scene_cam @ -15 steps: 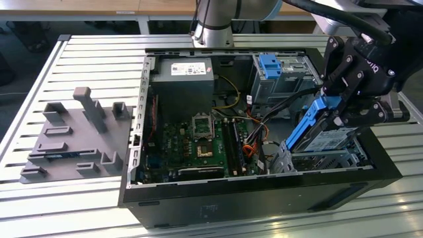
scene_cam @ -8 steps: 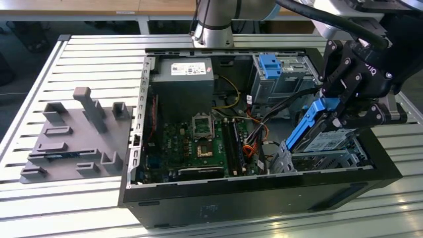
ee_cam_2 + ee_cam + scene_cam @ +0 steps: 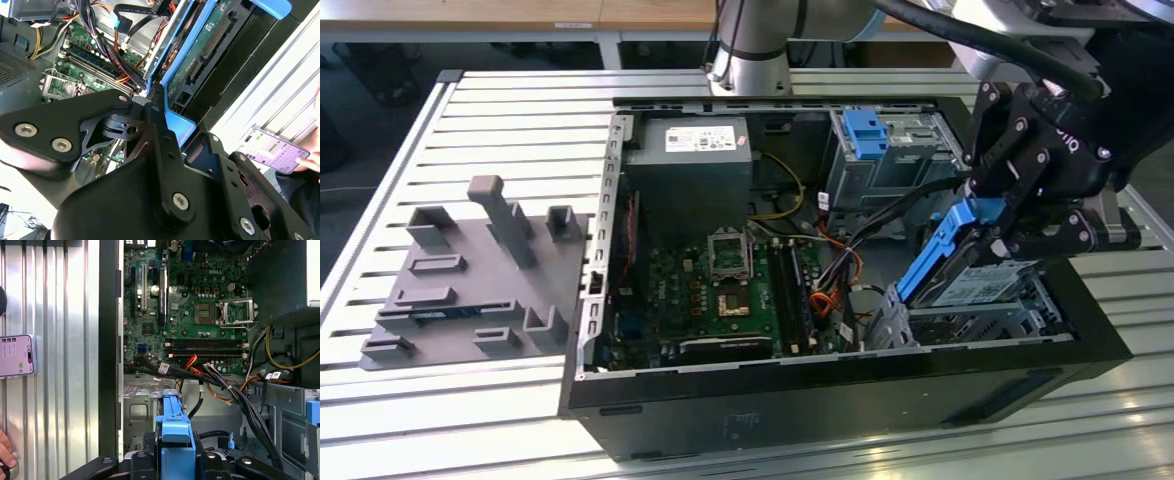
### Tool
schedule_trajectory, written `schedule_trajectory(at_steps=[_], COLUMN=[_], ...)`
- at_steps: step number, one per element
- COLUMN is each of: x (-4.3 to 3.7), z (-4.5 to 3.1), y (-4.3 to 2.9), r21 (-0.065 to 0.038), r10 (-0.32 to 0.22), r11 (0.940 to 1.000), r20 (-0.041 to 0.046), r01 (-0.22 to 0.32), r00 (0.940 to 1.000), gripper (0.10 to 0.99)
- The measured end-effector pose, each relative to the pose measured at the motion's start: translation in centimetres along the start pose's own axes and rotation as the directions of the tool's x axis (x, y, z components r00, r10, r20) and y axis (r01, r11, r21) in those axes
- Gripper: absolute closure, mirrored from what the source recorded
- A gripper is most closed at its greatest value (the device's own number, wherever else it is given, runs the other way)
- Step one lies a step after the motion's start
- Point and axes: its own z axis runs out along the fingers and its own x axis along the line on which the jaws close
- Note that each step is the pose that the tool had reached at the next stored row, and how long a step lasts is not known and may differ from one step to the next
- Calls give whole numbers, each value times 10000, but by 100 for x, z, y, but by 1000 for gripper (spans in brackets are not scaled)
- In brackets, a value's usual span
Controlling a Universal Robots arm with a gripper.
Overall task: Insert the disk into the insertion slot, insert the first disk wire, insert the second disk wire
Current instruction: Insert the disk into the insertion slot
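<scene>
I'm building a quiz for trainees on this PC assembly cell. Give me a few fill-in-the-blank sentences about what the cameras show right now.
1. The gripper holds the disk, which is framed by a ____ plastic carrier.
2. The disk hangs ____, not flat, over the insertion slot.
3. A ____ fixture plate lies on the table, at the exterior view's left of the computer case.
Missing words: blue; tilted; grey.

flat silver-grey disk (image 3: 970,283) in a bright blue frame, with a white label; tilted steeply, lower end just over the slot (image 3: 971,322), not yet seated; slot a perforated grey sheet-metal cage in the open case's near corner at the exterior view's right.
</scene>
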Motion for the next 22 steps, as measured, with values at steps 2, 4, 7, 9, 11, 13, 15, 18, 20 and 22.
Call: schedule_trajectory(at_steps=[2,4,7,9,11,13,15,18,20,22], x=[0,0,0,1,1,1,1,1,1,1], z=[1,6,8,10,11,13,15,17,19,20], y=[0,0,0,0,0,0,0,0,0,0], r21=[0,0,0,0,0,0,0,0,0,0], r10=[0,0,0,0,0,0,0,0,0,0], r11=[10000,10000,10000,10000,10000,10000,10000,10000,10000,10000], r20=[0,0,0,-1,-1,0,0,-1,0,0], r01=[0,0,0,0,0,0,0,0,0,0], r00=[10000,10000,10000,10000,10000,10000,10000,10000,10000,10000], gripper=[722,722,722,722,722,722,722,722,722,722])
